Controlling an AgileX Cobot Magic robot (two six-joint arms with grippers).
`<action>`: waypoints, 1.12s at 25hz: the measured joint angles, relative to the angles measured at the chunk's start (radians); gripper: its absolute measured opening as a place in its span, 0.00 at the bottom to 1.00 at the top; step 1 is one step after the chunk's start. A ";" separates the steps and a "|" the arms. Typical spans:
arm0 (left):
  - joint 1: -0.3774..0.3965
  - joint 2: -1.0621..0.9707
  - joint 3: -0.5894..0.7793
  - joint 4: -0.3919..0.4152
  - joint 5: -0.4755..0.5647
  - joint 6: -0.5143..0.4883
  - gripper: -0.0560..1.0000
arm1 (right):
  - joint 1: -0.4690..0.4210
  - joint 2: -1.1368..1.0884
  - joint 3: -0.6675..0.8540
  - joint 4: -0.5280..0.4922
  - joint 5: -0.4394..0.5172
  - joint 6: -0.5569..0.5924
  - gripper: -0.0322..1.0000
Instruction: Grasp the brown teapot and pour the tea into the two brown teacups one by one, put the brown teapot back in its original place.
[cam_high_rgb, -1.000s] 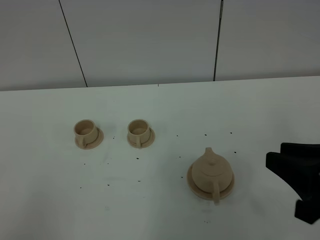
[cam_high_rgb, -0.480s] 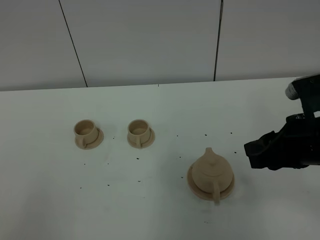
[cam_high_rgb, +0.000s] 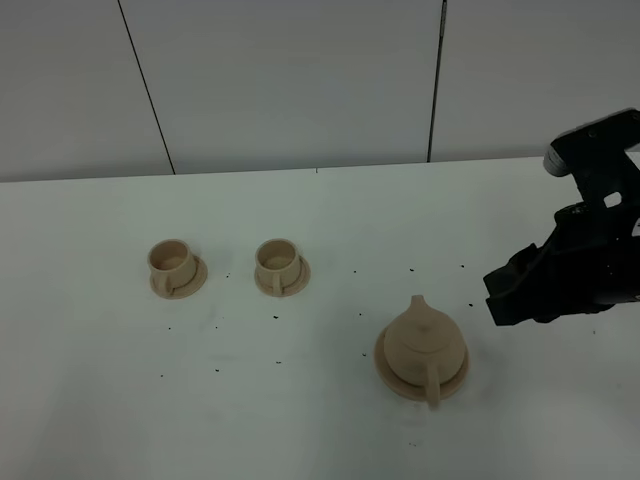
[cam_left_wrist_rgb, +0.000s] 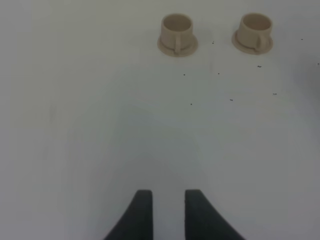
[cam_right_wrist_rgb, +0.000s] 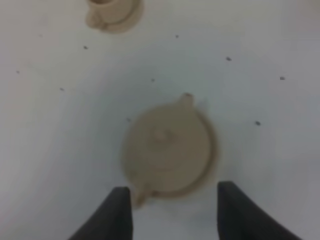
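While the right gripper (cam_right_wrist_rgb: 172, 190), spread wide and empty, is poised near 3 o'clock of the brown teapot (cam_high_rgb: 424, 340), which is seated on its saucer (cam_high_rgb: 383, 366) with the handle (cam_high_rgb: 433, 391) at 6 o'clock, it could be nudged askew if the handle is missed.

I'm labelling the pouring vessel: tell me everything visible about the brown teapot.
The brown teapot is squat, round, matte beige-tan, clay-like. Its knobbed lid is on, the short spout points toward the wall, and the loop handle faces the near table edge. It stands upright on a matching saucer, right of the two cups. The open right gripper is not touching it.
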 joint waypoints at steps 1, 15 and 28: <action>0.000 0.000 0.000 0.000 0.000 0.000 0.27 | 0.015 0.000 -0.011 -0.052 0.020 0.049 0.40; 0.000 0.000 0.000 0.000 -0.001 0.000 0.27 | 0.259 0.110 -0.133 -0.544 0.307 0.958 0.39; 0.000 0.000 0.000 0.075 -0.004 0.000 0.27 | 0.260 0.434 -0.435 -0.393 0.467 0.972 0.39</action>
